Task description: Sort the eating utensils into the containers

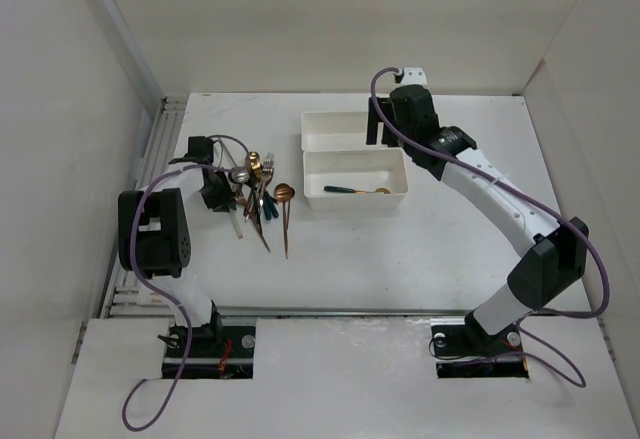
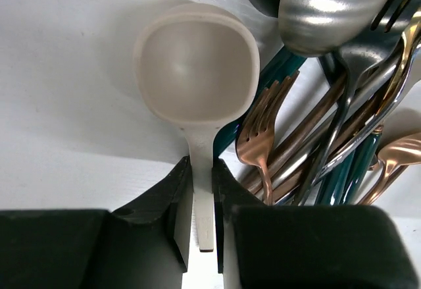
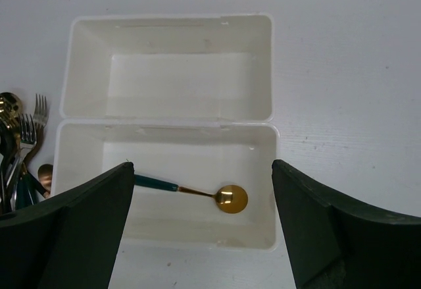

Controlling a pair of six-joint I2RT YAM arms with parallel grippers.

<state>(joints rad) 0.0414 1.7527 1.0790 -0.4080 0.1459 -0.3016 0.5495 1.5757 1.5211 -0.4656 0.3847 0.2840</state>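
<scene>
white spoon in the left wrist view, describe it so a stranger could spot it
Find the utensil pile left of the two white bins. At the pile's left edge, the left gripper pinches the white spoon by its handle. It is the only matte white piece; its neighbours are shiny metal.

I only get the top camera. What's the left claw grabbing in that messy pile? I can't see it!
Observer: The left gripper is shut on the handle of a white spoon, which lies bowl up.
Operator: Is the other claw holding anything?
Observer: No. The right gripper is open and empty, above the near box.
Operator: What's that thing in the box?
Observer: A gold spoon with a dark green handle, lying flat on the bottom.
</scene>
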